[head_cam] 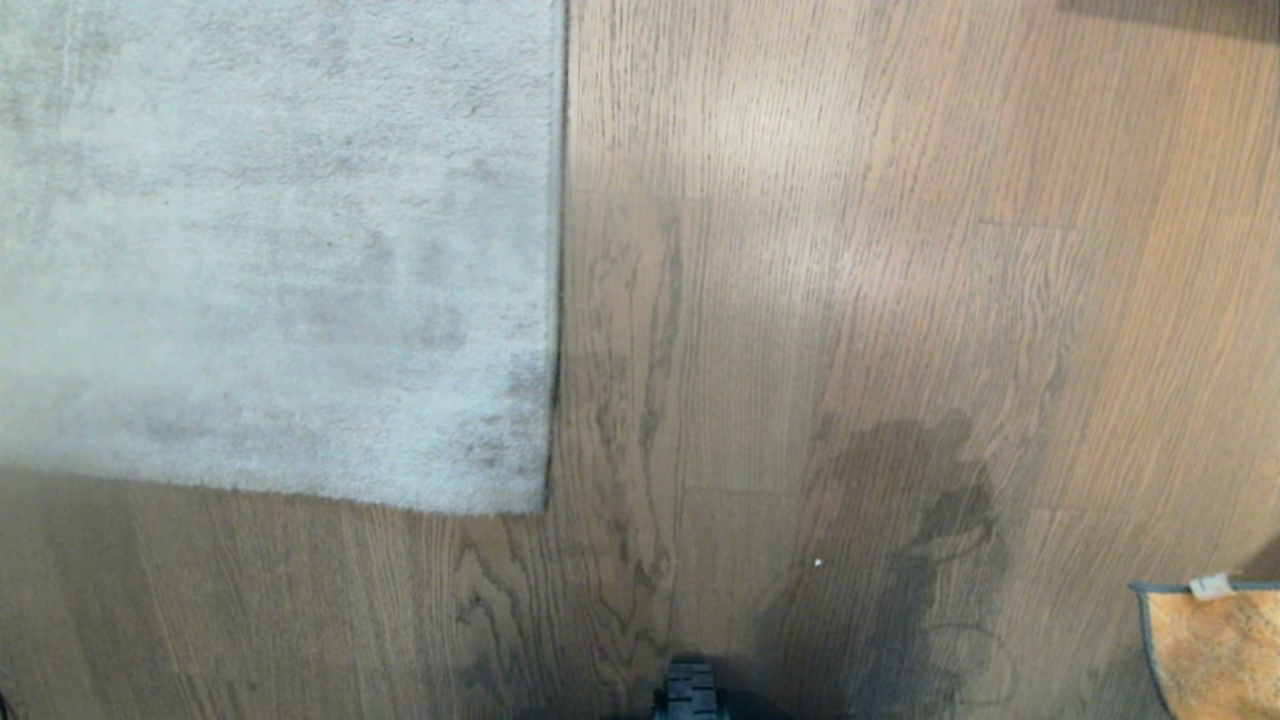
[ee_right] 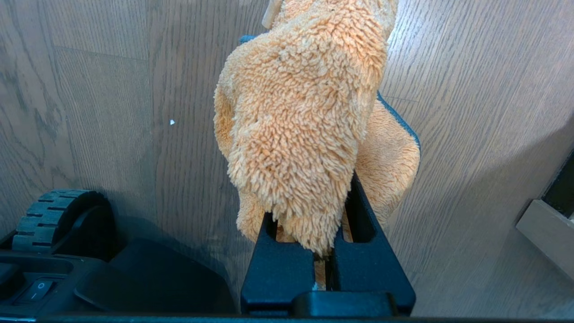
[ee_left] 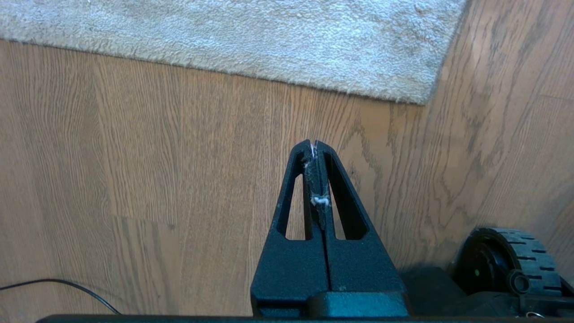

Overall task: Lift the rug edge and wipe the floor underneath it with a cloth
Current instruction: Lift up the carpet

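The pale grey rug (head_cam: 270,250) lies flat on the wood floor (head_cam: 800,300), with its straight rug edge (head_cam: 556,300) running down to a square corner (head_cam: 538,505). In the left wrist view the same corner (ee_left: 419,99) lies ahead of my left gripper (ee_left: 315,144), which is shut with only bits of white lint between its fingers. My right gripper (ee_right: 329,188) is shut on the orange-tan fuzzy cloth (ee_right: 305,116), which bunches over its fingertips. In the head view the cloth (head_cam: 1215,655) shows at the lower right with its white tag (head_cam: 1210,585). Neither gripper shows in the head view.
My base's black wheel (head_cam: 690,690) sits at the near edge, and a wheel (ee_right: 54,215) also shows beside each gripper (ee_left: 506,264). A thin black cable (ee_left: 58,285) lies on the floor. A white speck (head_cam: 818,563) lies on the planks. A pale furniture edge (ee_right: 545,229) stands nearby.
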